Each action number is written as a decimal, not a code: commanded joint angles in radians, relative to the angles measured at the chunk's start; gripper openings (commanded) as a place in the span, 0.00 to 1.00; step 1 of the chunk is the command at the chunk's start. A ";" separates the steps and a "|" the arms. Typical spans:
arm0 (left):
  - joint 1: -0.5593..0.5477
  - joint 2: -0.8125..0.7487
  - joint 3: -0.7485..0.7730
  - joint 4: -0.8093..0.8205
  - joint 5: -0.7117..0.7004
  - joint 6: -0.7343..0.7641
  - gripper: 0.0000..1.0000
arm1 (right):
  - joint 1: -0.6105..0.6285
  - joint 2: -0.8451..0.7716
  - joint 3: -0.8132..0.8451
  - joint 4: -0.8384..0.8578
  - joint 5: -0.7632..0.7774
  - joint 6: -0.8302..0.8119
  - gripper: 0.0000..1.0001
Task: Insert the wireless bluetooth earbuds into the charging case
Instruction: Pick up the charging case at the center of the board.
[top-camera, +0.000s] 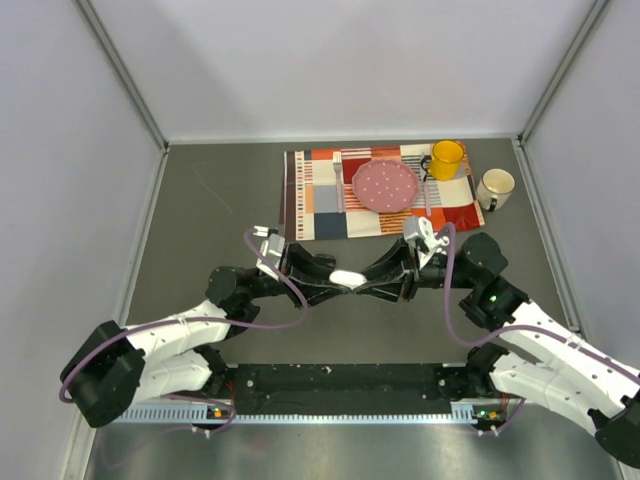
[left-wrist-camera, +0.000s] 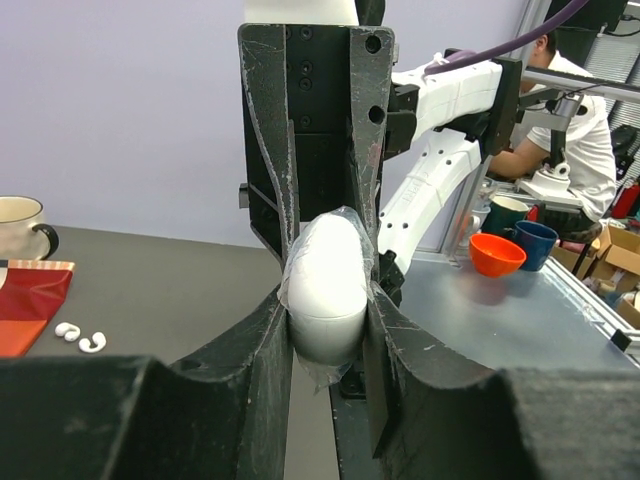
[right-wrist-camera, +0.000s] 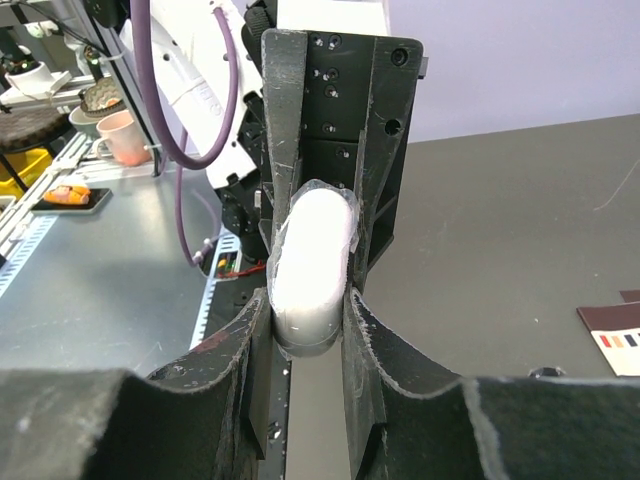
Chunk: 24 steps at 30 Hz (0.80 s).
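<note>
A white oval charging case (top-camera: 347, 277) hangs above the table, held from both sides. My left gripper (top-camera: 334, 281) is shut on its left end and my right gripper (top-camera: 363, 281) on its right end. In the left wrist view the case (left-wrist-camera: 325, 285) sits clamped between the fingers of the left gripper (left-wrist-camera: 326, 335), with its seam closed. In the right wrist view the case (right-wrist-camera: 310, 260) is clamped by the right gripper (right-wrist-camera: 308, 322). Two tiny white earbuds (left-wrist-camera: 80, 336) lie on the table near the placemat corner. A black object is partly in view.
A checked placemat (top-camera: 310, 195) at the back holds a pink plate (top-camera: 386, 186), a fork (top-camera: 339, 180) and a yellow mug (top-camera: 446, 159). A cream mug (top-camera: 494, 187) stands right of it and also shows in the left wrist view (left-wrist-camera: 20, 226). Walls enclose the table.
</note>
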 joint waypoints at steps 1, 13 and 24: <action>-0.014 0.008 0.040 0.065 0.005 0.027 0.00 | 0.014 0.006 -0.001 0.035 0.019 -0.014 0.20; -0.018 -0.189 -0.199 0.061 -0.226 0.401 0.00 | 0.013 -0.149 0.005 -0.048 0.416 0.179 0.83; -0.020 -0.297 -0.228 -0.006 -0.259 0.483 0.00 | 0.077 0.012 0.067 -0.066 0.370 0.290 0.84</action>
